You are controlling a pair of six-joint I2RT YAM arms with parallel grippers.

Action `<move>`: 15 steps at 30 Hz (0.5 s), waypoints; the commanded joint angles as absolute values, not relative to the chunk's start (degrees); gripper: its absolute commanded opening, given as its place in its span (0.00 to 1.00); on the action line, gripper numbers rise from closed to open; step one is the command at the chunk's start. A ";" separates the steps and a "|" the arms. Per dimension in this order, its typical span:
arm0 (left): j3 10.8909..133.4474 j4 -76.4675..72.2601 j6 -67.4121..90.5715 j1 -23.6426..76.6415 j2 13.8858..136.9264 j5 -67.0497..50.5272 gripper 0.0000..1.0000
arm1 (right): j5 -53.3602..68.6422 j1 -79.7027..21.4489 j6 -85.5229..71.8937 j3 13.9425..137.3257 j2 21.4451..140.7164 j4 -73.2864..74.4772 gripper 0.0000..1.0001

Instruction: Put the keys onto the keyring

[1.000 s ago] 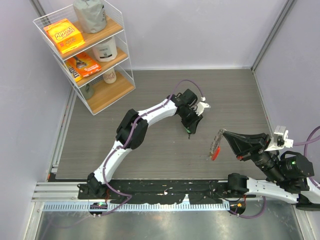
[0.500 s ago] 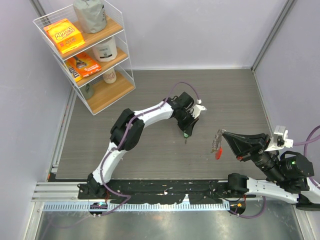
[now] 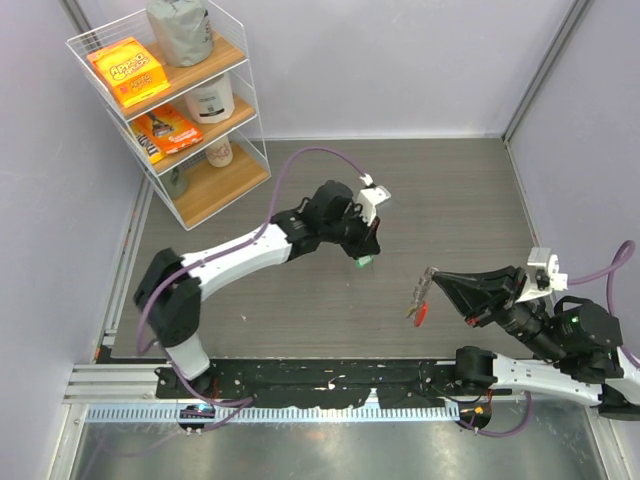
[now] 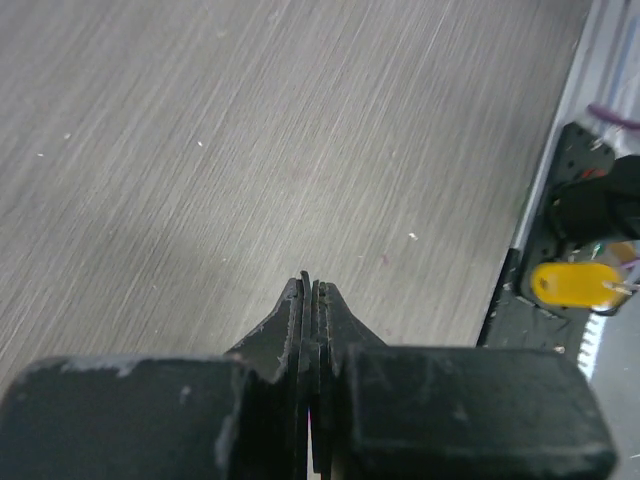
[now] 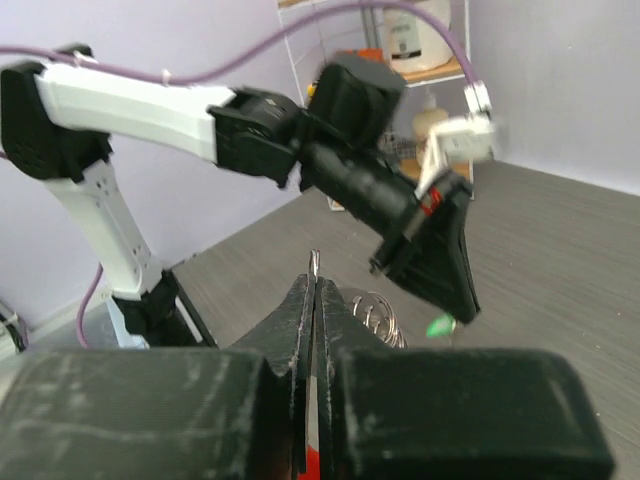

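The left end effector (image 3: pixel 362 254) is closed on the green key (image 3: pixel 365 262), whose green head pokes out below the fingertips, above the middle of the bench (image 3: pixel 300 310). The right end effector (image 3: pixel 431 279) is pinched shut on the keyring (image 3: pixel 420 305). The silvery chain bunches at the fingertips and a red key hangs beneath. Key and keyring are near each other but apart, the key up and to the left of the ring in the top view.

The bench is grey wood-grain, walled in pale lilac, with a white wire shelf rack (image 3: pixel 170 110) of boxes and jars at the far left corner.

The right wrist view shows chain coils (image 5: pixel 378 310) just beside its closed fingers (image 5: pixel 300 300). The left wrist view hides its key, but shows a yellow oval piece (image 4: pixel 575 283) by the black mount at the bench edge. Whether it is the yellow key cannot be told.
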State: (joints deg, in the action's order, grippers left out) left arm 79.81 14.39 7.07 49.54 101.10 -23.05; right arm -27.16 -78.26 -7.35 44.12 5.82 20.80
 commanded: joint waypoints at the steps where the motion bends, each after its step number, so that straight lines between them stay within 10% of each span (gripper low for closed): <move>1: 72.62 0.46 13.88 50.27 89.67 -18.98 0.00 | -23.21 -78.22 -8.26 46.31 9.75 21.36 0.05; 15: 49.49 -34.17 28.56 52.29 62.68 -25.04 0.00 | -14.26 -78.22 -4.66 53.61 21.44 20.22 0.05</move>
